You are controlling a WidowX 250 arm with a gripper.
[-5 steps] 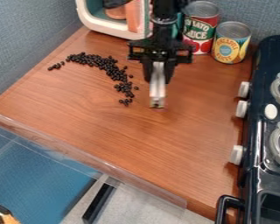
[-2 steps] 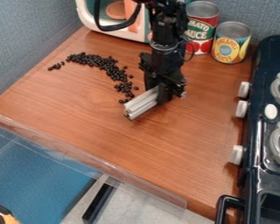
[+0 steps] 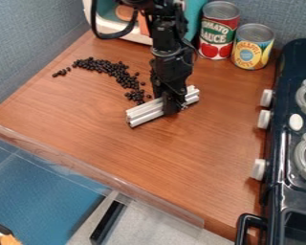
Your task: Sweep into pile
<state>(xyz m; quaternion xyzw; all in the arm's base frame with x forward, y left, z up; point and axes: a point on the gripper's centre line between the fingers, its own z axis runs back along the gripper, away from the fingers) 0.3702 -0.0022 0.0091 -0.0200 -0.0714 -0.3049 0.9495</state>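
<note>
My gripper [image 3: 171, 106] hangs low over the middle of the wooden counter, shut on a silver metal bar [image 3: 145, 113]. The bar slants from lower left to upper right and sticks out on both sides of the gripper. Small black beans [image 3: 120, 72] lie in a curved band to the upper left, running from the left side down to the bar. The band's lower end is right beside the bar's left part, and some beans there may be hidden behind it.
Two cans, one red and green [image 3: 218, 31] and one yellow [image 3: 253, 46], stand at the back right. A toy oven [image 3: 111, 24] is behind the arm. The dark stove [image 3: 296, 134] borders the right, and a clear ledge [image 3: 98, 172] runs along the front.
The gripper has turned, swinging the bar from pointing toward the front to a slant. It has also moved a little left, bringing the bar beside the beans' lower end.
</note>
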